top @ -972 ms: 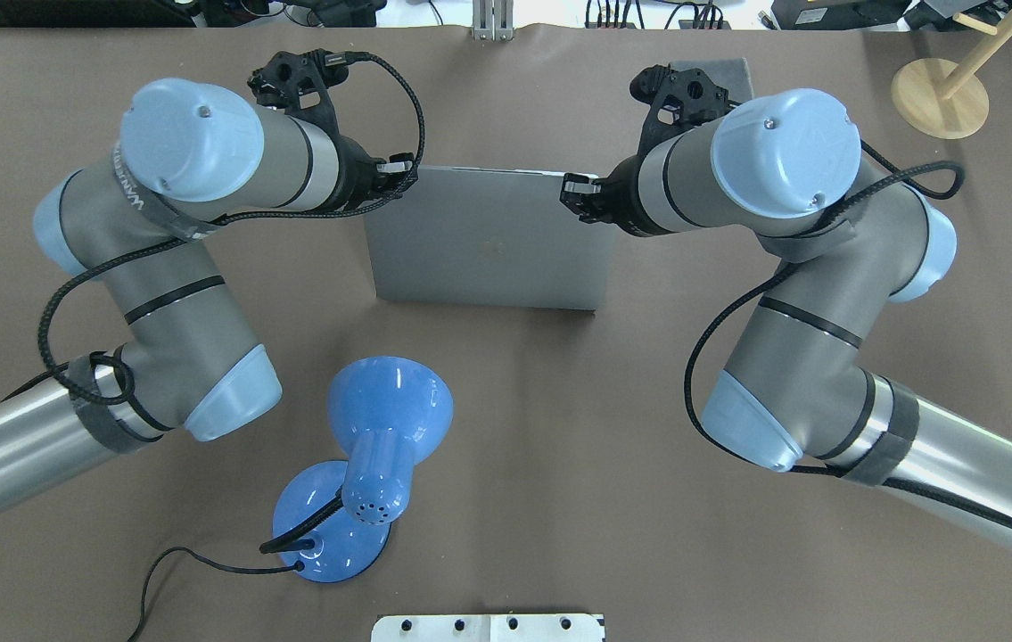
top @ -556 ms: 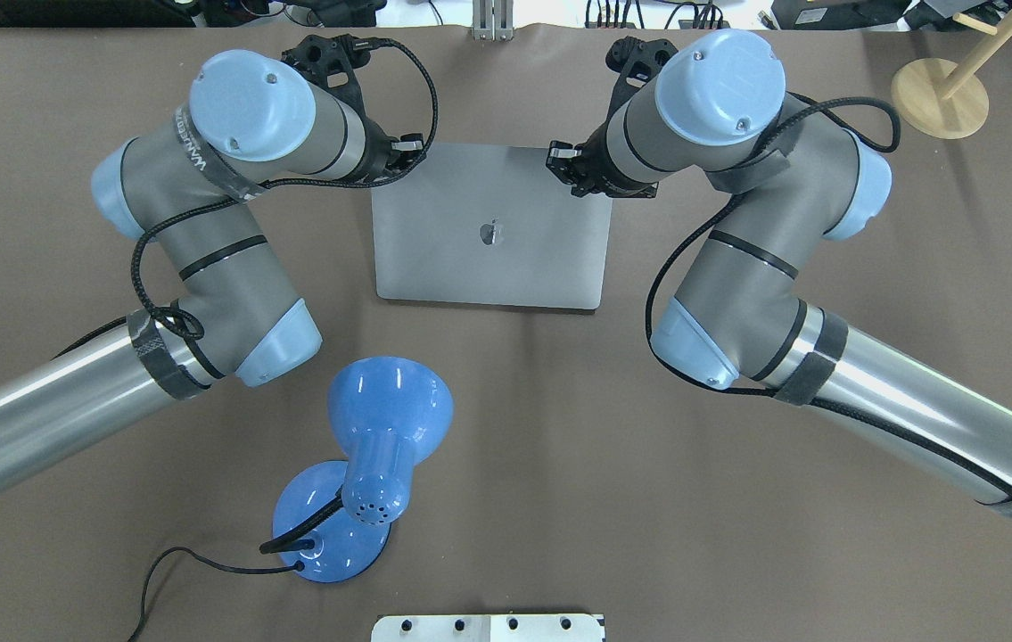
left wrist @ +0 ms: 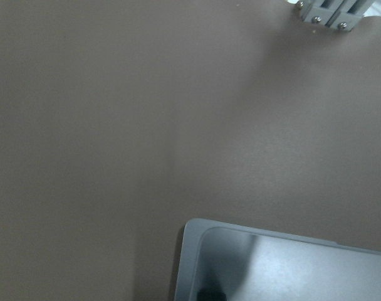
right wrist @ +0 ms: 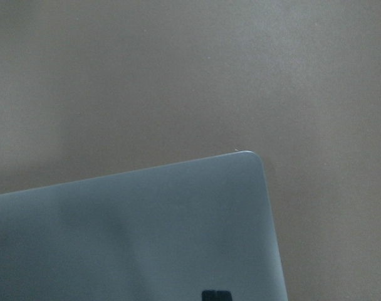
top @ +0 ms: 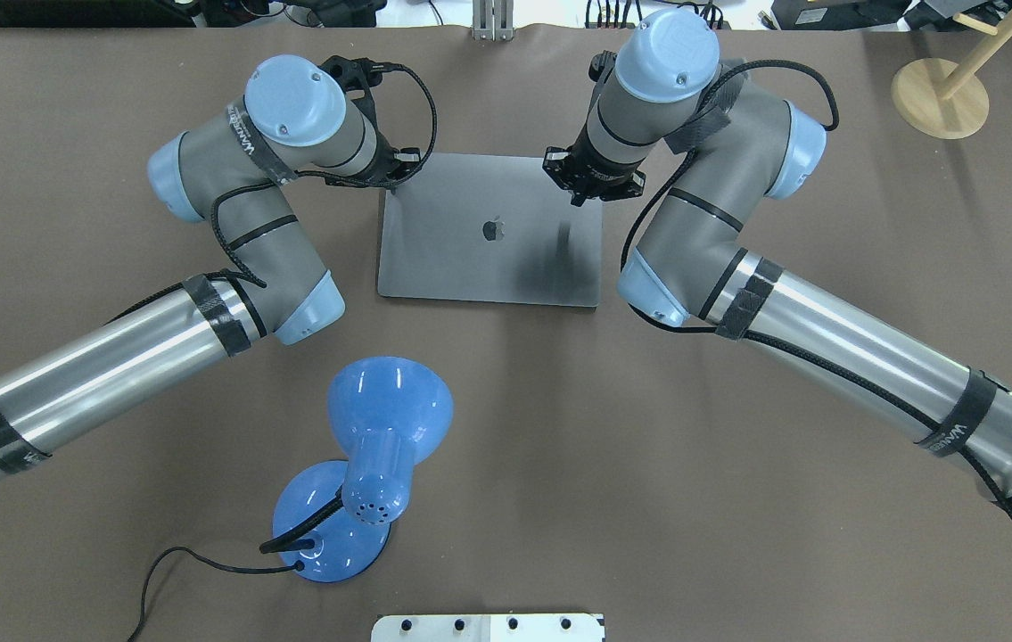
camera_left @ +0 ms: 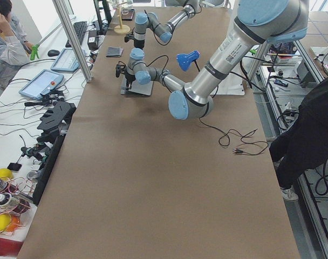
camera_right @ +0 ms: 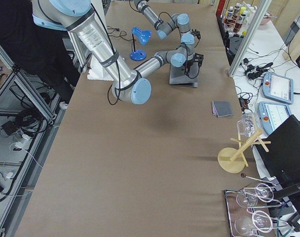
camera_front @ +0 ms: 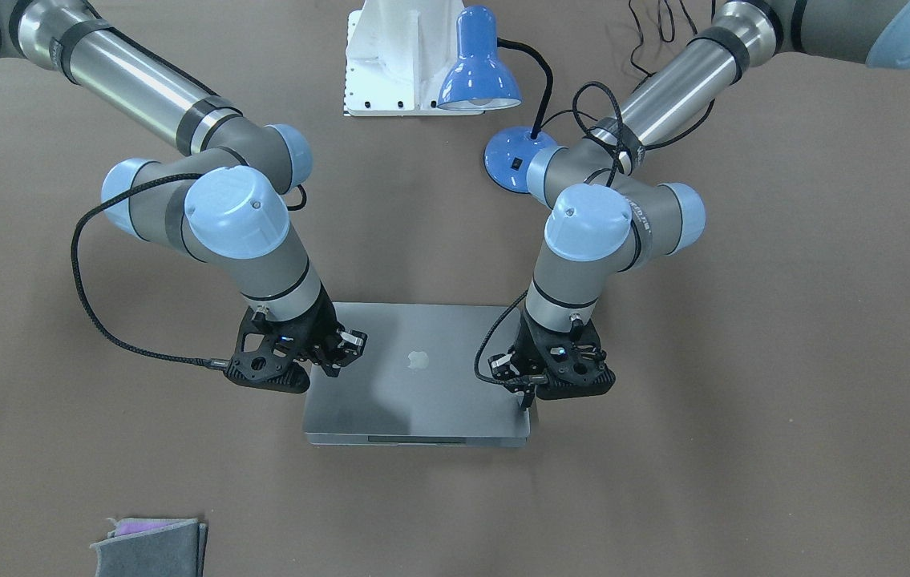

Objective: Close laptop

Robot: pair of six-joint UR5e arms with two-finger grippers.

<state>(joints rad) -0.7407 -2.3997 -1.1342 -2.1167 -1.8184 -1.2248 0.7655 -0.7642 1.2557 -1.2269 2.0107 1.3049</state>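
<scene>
The laptop (top: 470, 267), apple logo (top: 493, 229) up, lies flatter than a second ago; left gripper (camera_front: 526, 396) and right gripper (top: 577, 194) sit over its far corners, fingers seemingly pressed together.

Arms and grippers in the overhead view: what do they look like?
The left arm and right arm have silver tubes, grey links, pale-blue joint caps, black tape bands and braided black cables. The left gripper and right gripper are black openwork frames.

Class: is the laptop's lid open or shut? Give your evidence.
Still ajar: the lid is tilted a little above the base, logo upward, with no keyboard or screen showing.
</scene>
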